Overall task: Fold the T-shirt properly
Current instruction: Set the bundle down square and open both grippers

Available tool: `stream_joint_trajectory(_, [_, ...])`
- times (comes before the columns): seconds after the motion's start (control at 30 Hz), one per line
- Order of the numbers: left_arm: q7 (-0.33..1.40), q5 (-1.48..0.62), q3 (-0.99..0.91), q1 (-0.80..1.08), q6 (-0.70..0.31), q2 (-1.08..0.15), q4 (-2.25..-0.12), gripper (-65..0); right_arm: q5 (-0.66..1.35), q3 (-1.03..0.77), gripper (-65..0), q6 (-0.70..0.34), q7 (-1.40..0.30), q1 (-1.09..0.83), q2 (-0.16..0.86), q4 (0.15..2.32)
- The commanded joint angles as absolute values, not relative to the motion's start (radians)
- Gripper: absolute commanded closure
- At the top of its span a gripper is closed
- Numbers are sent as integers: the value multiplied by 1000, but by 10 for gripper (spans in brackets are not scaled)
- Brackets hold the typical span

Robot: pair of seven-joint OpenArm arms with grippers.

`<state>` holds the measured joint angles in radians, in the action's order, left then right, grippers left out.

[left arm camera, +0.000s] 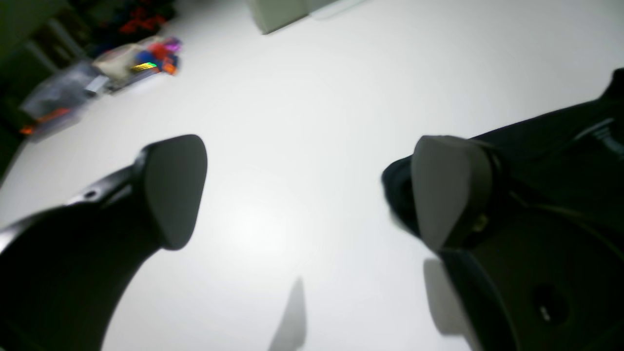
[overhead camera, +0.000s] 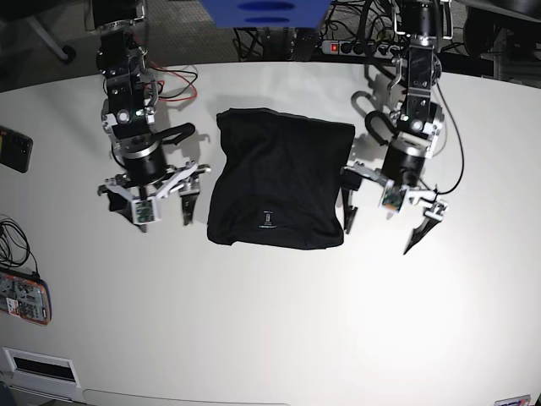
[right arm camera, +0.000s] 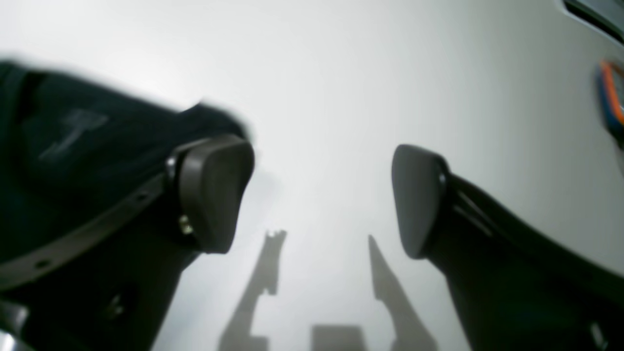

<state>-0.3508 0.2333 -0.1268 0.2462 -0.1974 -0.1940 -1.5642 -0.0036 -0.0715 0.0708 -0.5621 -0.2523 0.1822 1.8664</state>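
Black cloth marks the middle: the T-shirt [overhead camera: 280,180] lies folded into a rough rectangle on the white table [overhead camera: 279,321]. Left of the shirt in the base view, the right gripper [overhead camera: 152,205] hangs with jaws spread, holding nothing. Right of the shirt, the left gripper [overhead camera: 390,216] gapes wide, likewise empty.

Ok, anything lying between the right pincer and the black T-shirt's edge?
Nothing: in the base view only bare white table separates the open right pincer from the folded black cloth T-shirt.
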Motion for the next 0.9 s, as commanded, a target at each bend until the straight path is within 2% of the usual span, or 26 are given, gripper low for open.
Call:
stream_joint_trajectory(0.0, [-415,223,-140,252,-196,-196,-1583,-644,-5,-105,-457,73,-536,-243,177,1886])
stream_joint_trajectory(0.2, [-575,222,-173,328,-196,-196,-1583,-644,-4,-189,-457,73,-536,-245,125,1886])
stream_joint_trajectory(0.37, [-708,223,-231,384,-196,-176,-1583,-644,-8,-182,-457,73,-533,-243,136,1886])
stream_joint_trajectory(0.43, [-780,228,-275,404,-196,-160,-1583,-644,-8,-165,-457,73,-483,-248,143,1886])
stream_joint_trajectory(0.67, [-944,229,-360,447,-196,-114,-1581,-644,-25,-139,-457,73,21,-271,216,1880])
stream_joint_trajectory(0.87, [-1001,222,-364,484,-196,-96,-1581,-644,-197,-147,-457,73,423,-280,208,1870])
